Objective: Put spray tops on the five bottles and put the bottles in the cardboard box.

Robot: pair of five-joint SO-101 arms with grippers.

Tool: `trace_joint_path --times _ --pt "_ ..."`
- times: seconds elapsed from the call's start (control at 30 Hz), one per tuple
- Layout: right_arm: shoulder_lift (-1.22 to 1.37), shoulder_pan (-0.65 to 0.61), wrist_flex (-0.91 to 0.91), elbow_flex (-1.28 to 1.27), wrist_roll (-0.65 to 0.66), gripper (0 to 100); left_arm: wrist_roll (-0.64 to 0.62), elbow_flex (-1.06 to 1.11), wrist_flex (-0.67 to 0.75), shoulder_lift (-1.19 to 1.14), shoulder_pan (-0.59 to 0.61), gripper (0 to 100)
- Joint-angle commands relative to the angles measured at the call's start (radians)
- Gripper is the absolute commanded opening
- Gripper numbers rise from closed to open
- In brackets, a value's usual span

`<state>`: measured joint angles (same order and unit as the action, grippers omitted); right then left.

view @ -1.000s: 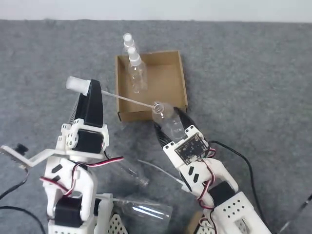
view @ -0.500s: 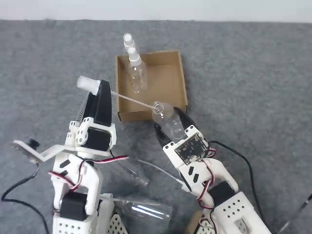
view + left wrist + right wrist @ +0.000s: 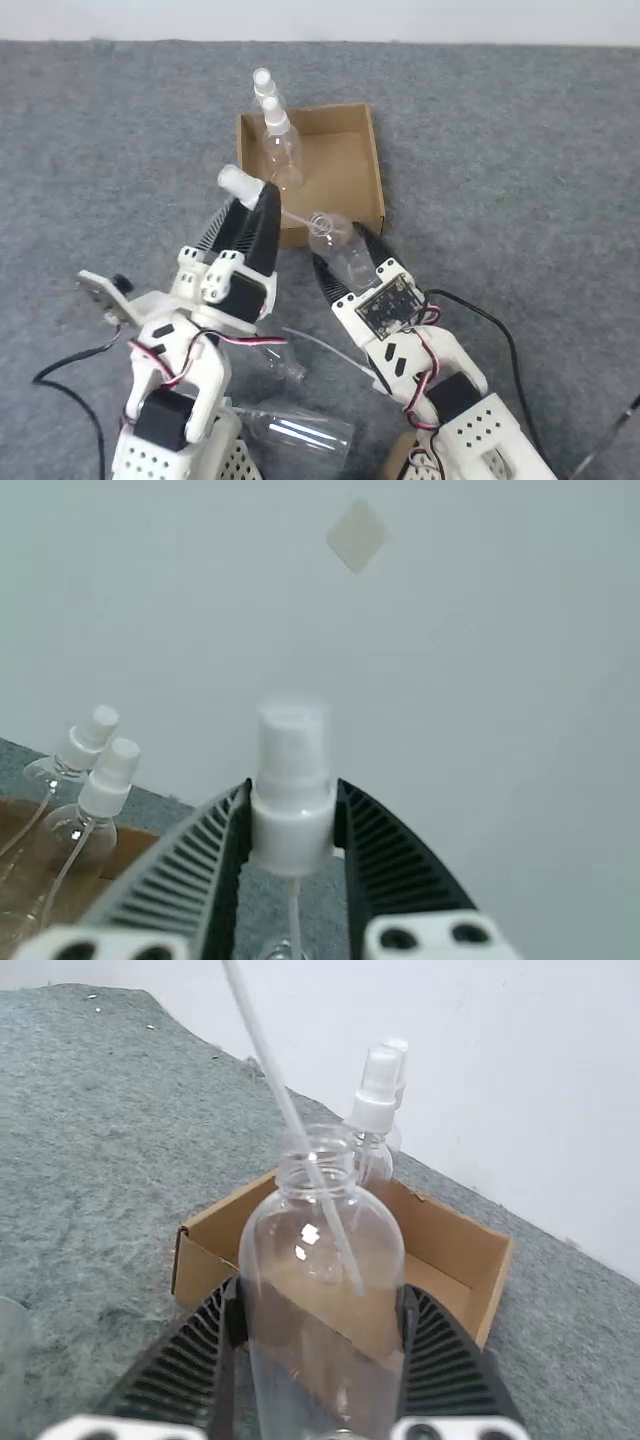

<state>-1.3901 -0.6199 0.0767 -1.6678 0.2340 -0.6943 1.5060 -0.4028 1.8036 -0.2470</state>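
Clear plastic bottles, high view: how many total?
5. Two spray-topped bottles in the brown cardboard box; one open bottle in the right gripper; two bare bottles lying on the grey carpet by the arm bases, one partly under the left arm.

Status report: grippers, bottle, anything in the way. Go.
Left gripper shut on spray top, tube in mouth of bottle. Right gripper shut on bottle, by the cardboard box. Top not yet seated. Nothing in the way.
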Motion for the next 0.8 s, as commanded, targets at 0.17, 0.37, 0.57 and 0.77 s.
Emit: trace_joint_path --times 0.17,0.37,0.57,0.77 --pt "-0.024 -0.015 0.048 -0.021 0.008 6.2 0.094 -0.001 0.034 0.015 -0.057 1" --pt "-0.024 -0.045 0.054 -0.021 0.008 6.2 0.097 0.039 0.029 0.018 -0.055 1" --pt "-0.024 -0.041 0.101 -0.023 0.008 6.2 0.048 0.064 0.026 0.018 -0.04 1" --pt "-0.024 -0.039 0.104 -0.023 0.006 6.2 0.048 0.077 0.014 0.02 -0.025 1"
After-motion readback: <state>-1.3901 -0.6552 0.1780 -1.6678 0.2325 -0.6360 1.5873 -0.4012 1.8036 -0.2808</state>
